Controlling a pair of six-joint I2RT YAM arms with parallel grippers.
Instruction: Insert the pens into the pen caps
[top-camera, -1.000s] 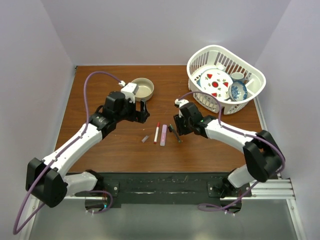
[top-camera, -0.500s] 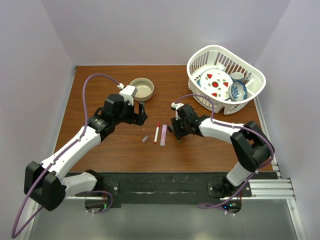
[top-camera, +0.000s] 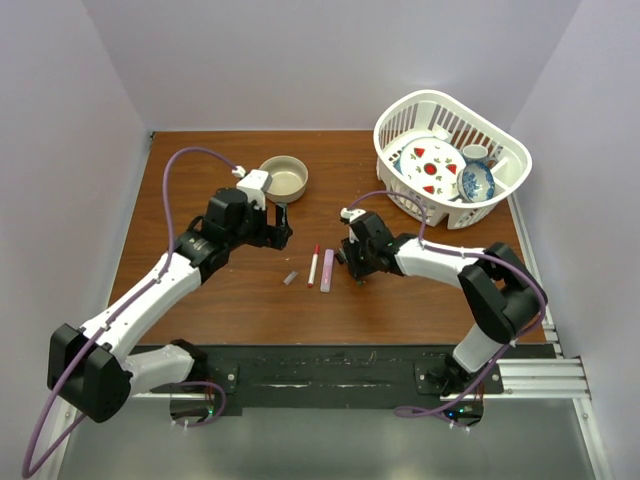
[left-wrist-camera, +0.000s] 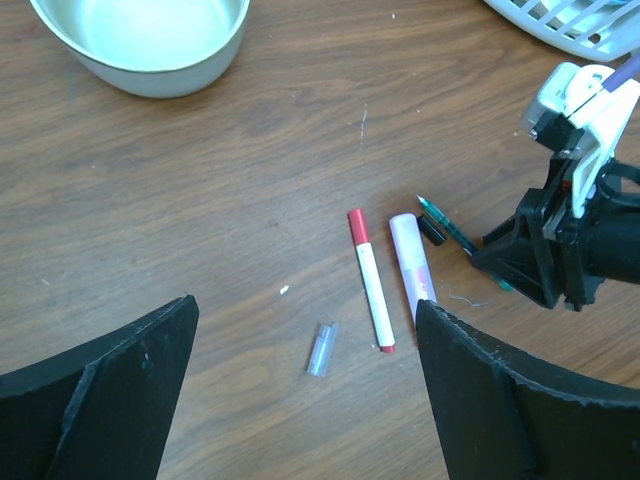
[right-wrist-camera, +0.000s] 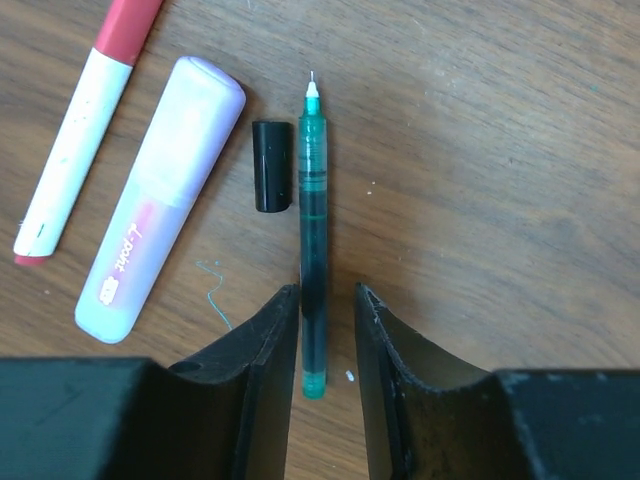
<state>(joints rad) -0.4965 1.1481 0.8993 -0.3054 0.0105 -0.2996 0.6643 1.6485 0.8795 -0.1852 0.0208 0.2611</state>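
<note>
Noting on the table (top-camera: 420, 300), at its middle: left gripper (top-camera: 281, 224) hovers, jaws wide, empty. Right gripper (right-wrist-camera: 327, 292) straddles green pen (right-wrist-camera: 312, 200), jaws narrow, not visibly clamped. Risk: grip sits near pen's tail, so it may pivot or roll, knocking black cap (right-wrist-camera: 271, 166) lying just beside its tip.

The right gripper (right-wrist-camera: 327, 297) has come down to the table (top-camera: 200, 290), away from the right edge toward the middle. It now straddles the green pen (right-wrist-camera: 313, 220), and its jaws have narrowed to slim gaps beside it. The right arm (top-camera: 440, 262) has folded, its elbow pulled in from the right edge. The left gripper (left-wrist-camera: 305, 310) has shifted slightly toward the left edge.
</note>
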